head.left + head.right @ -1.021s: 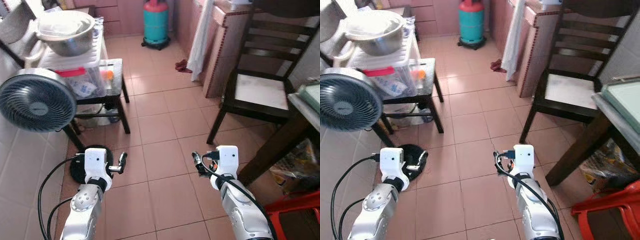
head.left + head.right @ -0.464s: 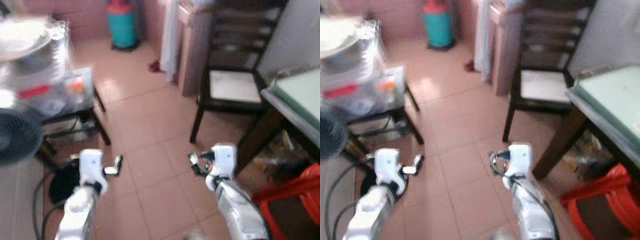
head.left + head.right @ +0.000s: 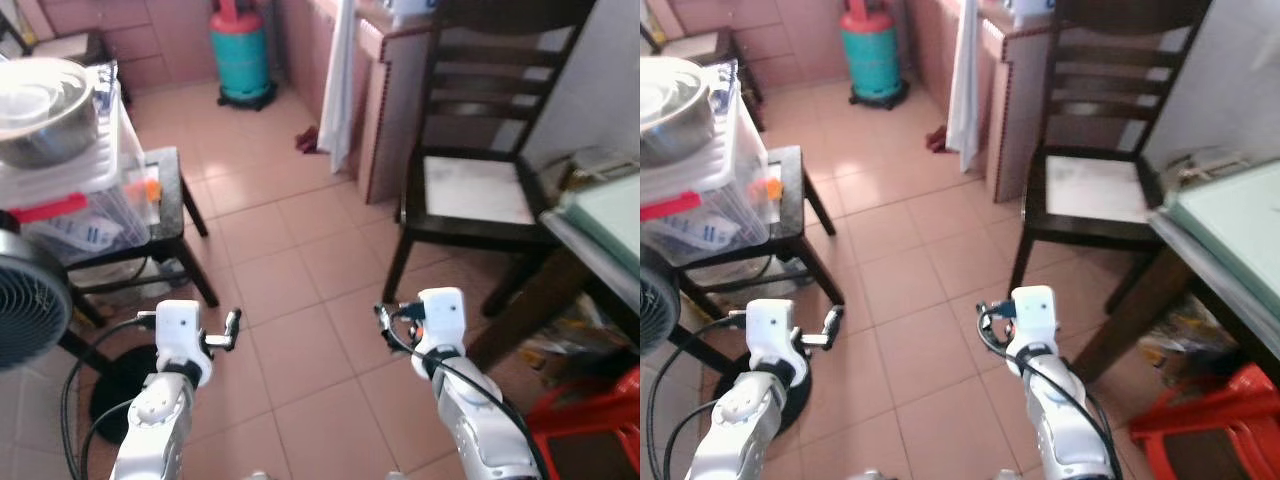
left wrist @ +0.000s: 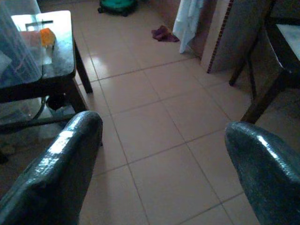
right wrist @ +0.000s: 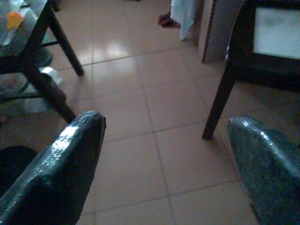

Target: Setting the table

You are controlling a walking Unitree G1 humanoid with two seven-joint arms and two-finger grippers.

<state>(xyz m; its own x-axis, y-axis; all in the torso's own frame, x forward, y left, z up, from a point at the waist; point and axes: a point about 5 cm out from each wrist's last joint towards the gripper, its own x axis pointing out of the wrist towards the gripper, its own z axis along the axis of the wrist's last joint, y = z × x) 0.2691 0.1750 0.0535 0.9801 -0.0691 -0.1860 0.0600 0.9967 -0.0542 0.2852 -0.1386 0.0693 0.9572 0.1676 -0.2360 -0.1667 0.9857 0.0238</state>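
On the far left a standing fan (image 3: 30,310) sits beside a dark side table (image 3: 165,205) that carries a clear storage box (image 3: 70,195) topped by a metal bowl (image 3: 40,95). The left gripper (image 4: 154,154) is held out above the tiled floor (image 3: 290,250), its fingers spread wide and holding nothing. Further back a teal gas cylinder (image 3: 240,55) stands by the wall. The right gripper (image 5: 164,154) is likewise splayed wide and empty over the floor. To the right stands a dark wooden chair (image 3: 480,190), then the dining table (image 3: 1240,225) with its pale green top, a red stool (image 3: 1210,425) below it. Judging by this, the setting has barely begun: no dish or cutlery is in hand, and what lies on the tabletop cannot be made out.
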